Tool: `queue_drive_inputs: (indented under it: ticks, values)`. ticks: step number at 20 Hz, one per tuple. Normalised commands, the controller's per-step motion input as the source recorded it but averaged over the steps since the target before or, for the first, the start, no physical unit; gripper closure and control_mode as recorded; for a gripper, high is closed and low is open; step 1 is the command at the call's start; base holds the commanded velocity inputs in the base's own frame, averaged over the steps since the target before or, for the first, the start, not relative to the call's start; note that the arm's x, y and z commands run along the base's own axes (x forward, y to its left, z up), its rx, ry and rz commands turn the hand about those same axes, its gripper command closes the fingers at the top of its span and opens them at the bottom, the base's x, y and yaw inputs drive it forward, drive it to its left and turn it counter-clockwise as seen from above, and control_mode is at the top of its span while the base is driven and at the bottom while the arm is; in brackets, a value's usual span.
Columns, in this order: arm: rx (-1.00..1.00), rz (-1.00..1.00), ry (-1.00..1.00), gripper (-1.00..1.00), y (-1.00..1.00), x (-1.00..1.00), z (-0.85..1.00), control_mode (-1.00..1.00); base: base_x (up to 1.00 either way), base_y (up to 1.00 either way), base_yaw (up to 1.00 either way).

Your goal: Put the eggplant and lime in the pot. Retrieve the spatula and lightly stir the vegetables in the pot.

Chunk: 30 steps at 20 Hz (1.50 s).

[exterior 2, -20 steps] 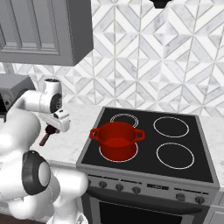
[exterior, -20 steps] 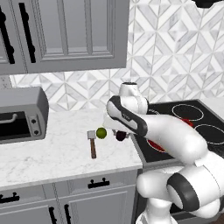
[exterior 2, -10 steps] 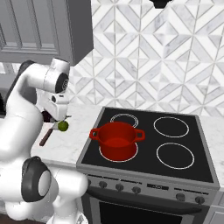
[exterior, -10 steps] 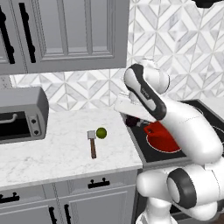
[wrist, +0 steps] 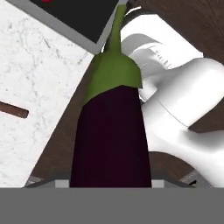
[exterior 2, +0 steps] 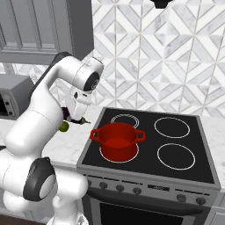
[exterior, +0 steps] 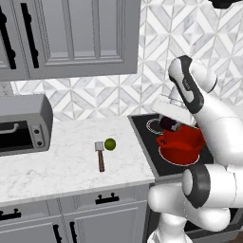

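A grey toaster oven (exterior: 21, 124) is sitting at the far left of the marble counter (exterior: 61, 166). Further right, the spatula (exterior: 100, 155) is lying flat with its grey head beside the lime (exterior: 110, 144), the two almost touching. To the right of them, the gripper (exterior: 169, 124) is grasping the eggplant (wrist: 110, 135), holding it in the air above the stove's left edge, close beside the red pot (exterior 2: 117, 140). In the hand view, the purple body is running up between the jaws, green cap pointing away. The pot is standing on the front left burner of the black stovetop (exterior 2: 176, 151).
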Motion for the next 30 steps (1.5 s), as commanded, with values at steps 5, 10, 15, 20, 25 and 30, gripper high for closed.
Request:
queue_drive_inputs:
  ticks: [5,10,15,20,25,30]
  values:
    - [0.10,-0.45,0.26,1.00,-0.56,0.08,-0.07,-1.00,0.00,0.00,0.00]
    - [0.15,-0.31,0.10,1.00,-0.06,0.32,-0.20,-1.00,0.00,0.00,0.00]
    - [0.09,-0.12,0.00,1.00,-0.12,0.20,-0.34,-1.00,0.00,0.00,0.00]
    - [0.05,-0.05,-0.01,1.00,-0.21,0.08,-0.12,-1.00,0.00,0.00,0.00]
    - [0.05,-0.04,0.02,1.00,-0.24,0.31,-0.18,-1.00,0.00,0.00,0.00]
    - [0.06,-0.02,0.03,1.00,-0.23,0.25,-0.24,-1.00,0.00,0.00,0.00]
